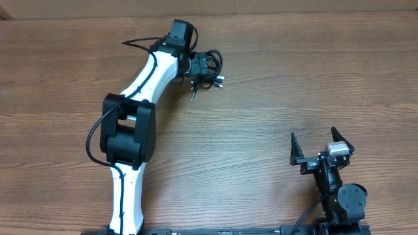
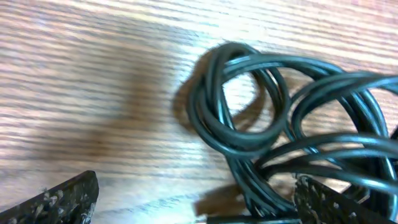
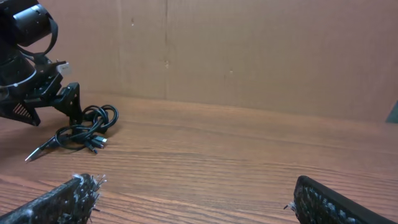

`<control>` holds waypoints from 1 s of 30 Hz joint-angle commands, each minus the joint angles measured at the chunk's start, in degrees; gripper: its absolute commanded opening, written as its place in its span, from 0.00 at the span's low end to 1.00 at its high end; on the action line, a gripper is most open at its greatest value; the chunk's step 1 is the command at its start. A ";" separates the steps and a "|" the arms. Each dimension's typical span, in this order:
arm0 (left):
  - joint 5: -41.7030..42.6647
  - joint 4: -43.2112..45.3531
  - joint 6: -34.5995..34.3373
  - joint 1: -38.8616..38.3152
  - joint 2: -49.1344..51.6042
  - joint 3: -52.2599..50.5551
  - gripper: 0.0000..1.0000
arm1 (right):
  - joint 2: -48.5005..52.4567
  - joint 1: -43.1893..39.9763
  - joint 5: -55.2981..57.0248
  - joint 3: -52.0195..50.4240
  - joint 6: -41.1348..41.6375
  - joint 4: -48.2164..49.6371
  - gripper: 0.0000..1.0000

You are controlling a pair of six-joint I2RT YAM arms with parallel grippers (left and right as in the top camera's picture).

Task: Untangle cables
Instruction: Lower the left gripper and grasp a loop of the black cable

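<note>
- The left gripper (image 1: 198, 67) is standing wide open at the cables (image 1: 211, 73), gripping nothing.
- The overhead view is hiding part of the bunch under this gripper. The left wrist view is showing the loops lying on the table (image 2: 93, 74) between the fingers, crowding one finger (image 2: 329, 202) and well apart from the other.
- The right gripper (image 1: 313, 140) is sitting wide open and empty, with the cables far ahead to its left.
- The right wrist view is showing the bunch side-on and flat, with a plug (image 3: 36, 152) trailing out.
</note>
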 commanded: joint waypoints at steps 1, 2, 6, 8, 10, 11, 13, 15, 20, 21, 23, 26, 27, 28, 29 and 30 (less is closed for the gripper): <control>-1.44 0.76 1.33 -0.35 0.66 1.03 1.00 | -0.55 0.22 -0.46 -0.61 -0.04 0.31 1.00; -1.46 0.98 1.57 -0.37 0.66 1.03 1.00 | -0.55 0.22 -0.46 -0.61 -0.04 0.31 1.00; -1.46 1.44 1.55 -0.63 0.68 1.01 1.00 | -0.55 0.22 -0.46 -0.61 -0.04 0.31 1.00; -1.46 1.40 1.66 -0.87 0.70 1.01 1.00 | -0.55 0.22 -0.46 -0.61 -0.04 0.33 1.00; -1.40 1.40 2.60 -1.20 0.98 1.01 1.00 | -0.55 0.22 -0.46 -0.61 -0.04 0.31 1.00; -1.40 1.38 3.82 -1.46 1.29 1.01 1.00 | -0.55 0.22 -0.46 -0.61 -0.04 0.31 1.00; -1.62 1.40 5.84 -2.01 1.90 1.01 1.00 | -0.55 0.22 -0.46 -0.61 -0.04 0.31 1.00; -2.25 1.53 6.67 -2.38 2.21 1.01 1.00 | -0.55 0.22 -0.46 -0.61 -0.04 0.31 1.00; -4.07 2.01 5.97 -2.51 2.23 1.01 1.00 | -0.55 0.22 -0.46 -0.61 -0.04 0.31 1.00; -4.09 2.01 6.01 -2.51 2.27 1.01 1.00 | -0.55 0.22 -0.46 -0.61 -0.04 0.31 1.00; -5.03 1.81 6.05 -2.51 2.51 1.01 1.00 | -0.55 0.22 -0.46 -0.61 -0.04 0.31 1.00; -6.67 0.96 6.01 -2.51 2.89 1.01 1.00 | -0.55 0.22 -0.46 -0.61 -0.04 0.31 1.00; -6.67 0.68 6.01 -2.49 3.08 1.01 0.99 | -0.55 0.22 -0.46 -0.61 -0.04 0.31 1.00; -6.64 0.44 6.01 -2.47 3.26 1.01 0.98 | -0.55 0.22 -0.46 -0.61 -0.04 0.33 1.00; -6.64 -0.02 5.95 -2.47 3.48 1.01 0.96 | -0.55 0.22 -0.46 -0.61 -0.04 0.31 1.00; -6.64 -0.33 5.55 -2.47 3.67 1.01 0.95 | -0.55 0.22 -0.46 -0.61 -0.04 0.31 1.00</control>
